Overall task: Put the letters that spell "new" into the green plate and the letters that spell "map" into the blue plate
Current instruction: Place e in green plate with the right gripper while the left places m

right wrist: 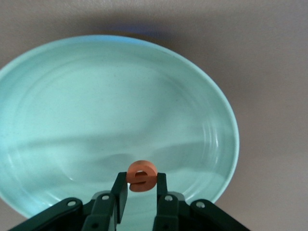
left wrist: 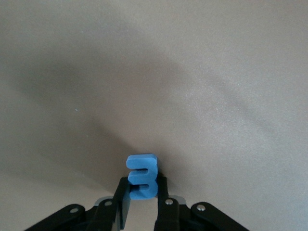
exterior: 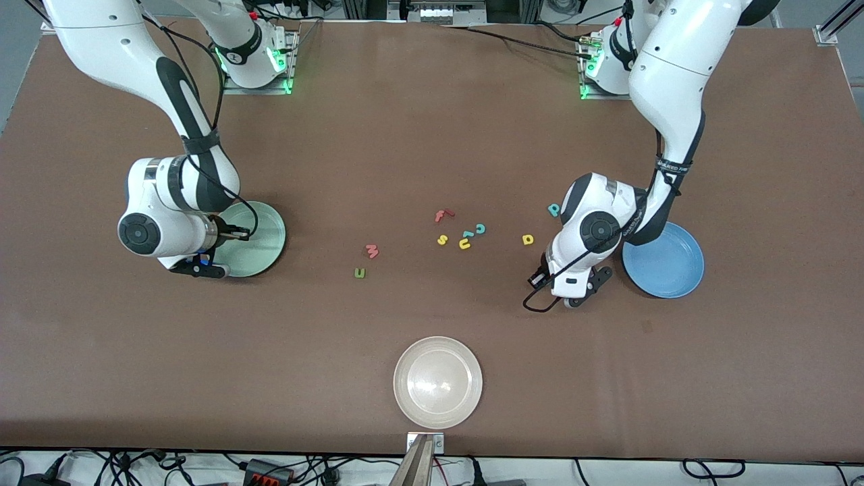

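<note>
Jaws of the left gripper (left wrist: 139, 202) pinch the blue m (left wrist: 142, 176), which stands on edge between them low over bare tabletop (exterior: 432, 135); you see in the front view that this gripper sits just beside the blue plate (exterior: 668, 266), on the side toward the scattered letters. The coming move turns on that relation: the plate lies toward the left arm's end of the tabletop from the held letter, so you likely need only a lift and a short carry sideways. Jaws of the right gripper (right wrist: 140, 195) are pressed onto the orange e (right wrist: 141, 175), and the wrist view places them over the green plate (right wrist: 57, 120), inside its rim, so a release there looks enough.

Loose letters lie between the two arms. The red w (exterior: 372, 251) and dark green n (exterior: 360, 273) lie nearer the right arm. The yellow a (exterior: 528, 239) and teal p (exterior: 553, 210) lie close to the left arm. Between them sit the red f (exterior: 442, 215), yellow s (exterior: 442, 239), yellow u (exterior: 465, 244) and teal c (exterior: 480, 229). A beige plate (exterior: 438, 382) lies nearest the front camera.
</note>
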